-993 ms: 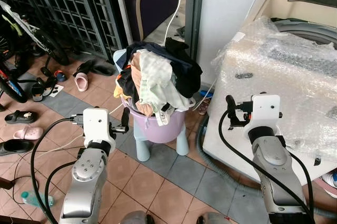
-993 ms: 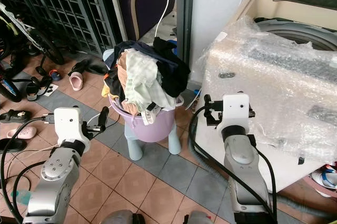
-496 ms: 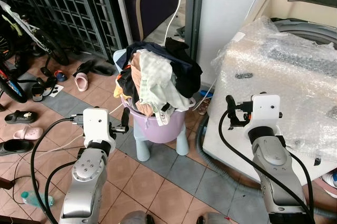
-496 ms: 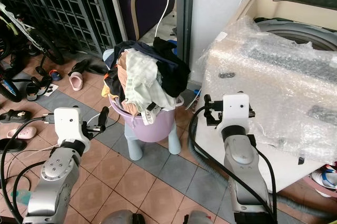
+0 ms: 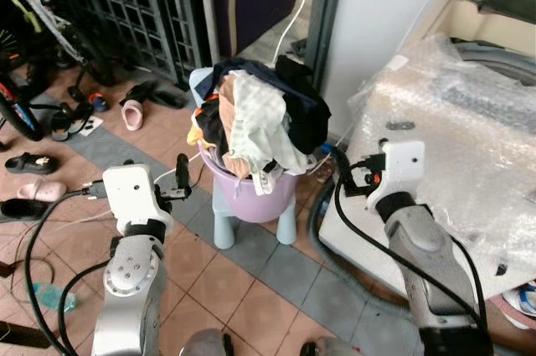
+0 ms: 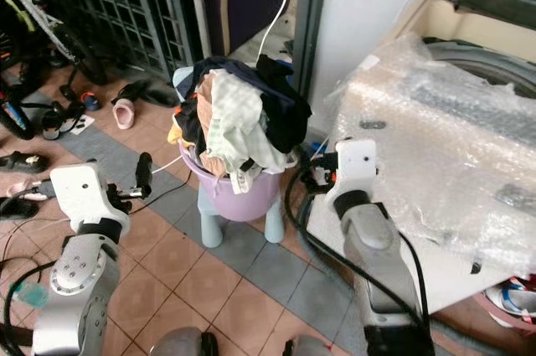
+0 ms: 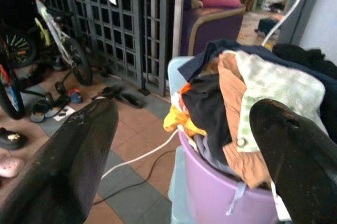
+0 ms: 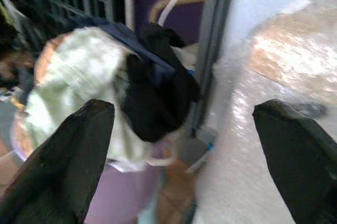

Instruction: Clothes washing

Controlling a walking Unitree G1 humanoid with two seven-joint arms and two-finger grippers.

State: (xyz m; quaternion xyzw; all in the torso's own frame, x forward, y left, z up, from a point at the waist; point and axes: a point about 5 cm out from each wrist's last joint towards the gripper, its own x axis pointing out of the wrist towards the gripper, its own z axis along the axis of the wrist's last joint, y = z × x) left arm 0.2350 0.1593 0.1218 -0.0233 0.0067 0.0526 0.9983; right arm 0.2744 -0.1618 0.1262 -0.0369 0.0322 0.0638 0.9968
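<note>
Purple basket (image 5: 251, 194) heaped with clothes (image 5: 260, 117) sits on small stool (image 5: 224, 226) between my end effectors. Left end effector (image 5: 181, 173) and right end effector (image 5: 337, 165) both spread, empty. Risk: careless tug topples overfull pile, tips stool.

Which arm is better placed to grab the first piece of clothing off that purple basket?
Probably the right. The right tool sits open beside the basket's rim, near the dark garments. The left tool, also open, hangs about level with it, further off. The margin is small.
</note>
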